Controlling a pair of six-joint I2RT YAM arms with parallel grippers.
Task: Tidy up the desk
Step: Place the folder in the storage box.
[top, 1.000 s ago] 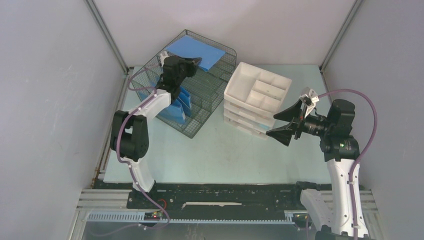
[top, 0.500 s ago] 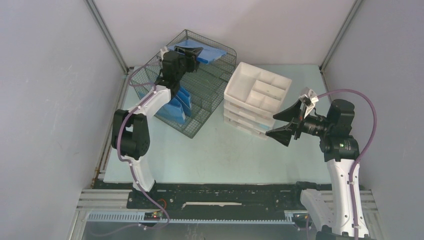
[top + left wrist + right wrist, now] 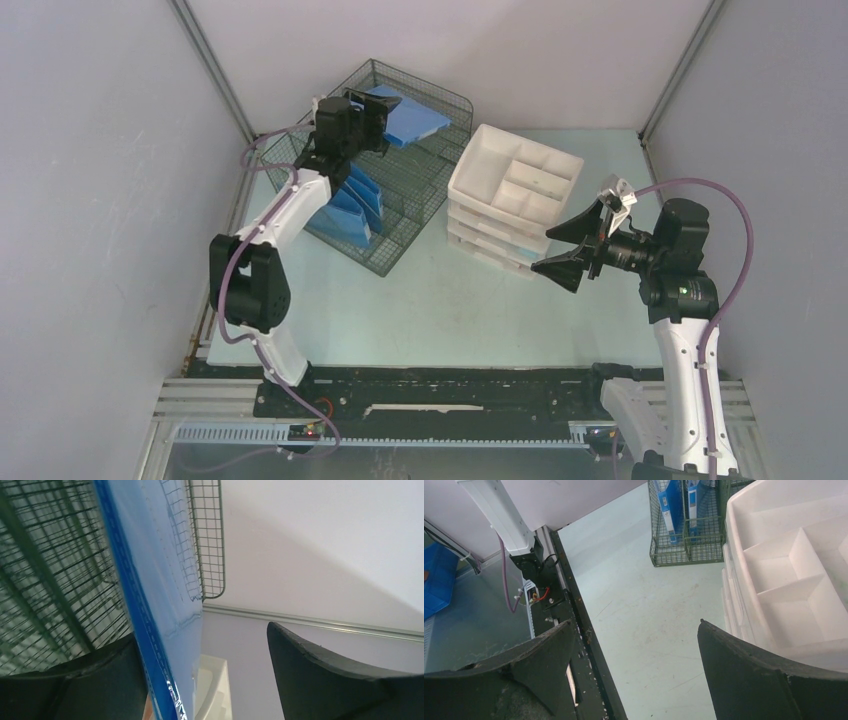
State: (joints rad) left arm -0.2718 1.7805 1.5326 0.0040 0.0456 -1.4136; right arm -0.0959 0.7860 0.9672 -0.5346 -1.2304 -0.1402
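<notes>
- My left gripper [image 3: 383, 115] is spread open, the blue folder [image 3: 415, 118] between its fingers, atop the wire-mesh organizer [image 3: 420, 190].
- My right gripper [image 3: 545, 247] gapes empty above the desk [image 3: 440, 300], white drawer unit [image 3: 515, 185] just beside it.

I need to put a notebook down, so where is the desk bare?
Bare: the wide patch of desk between wire organizer, white drawer unit and black front rail. Crowded: the back left, with organizer and left pincer, and beside the drawer unit, under the right pincer.
</notes>
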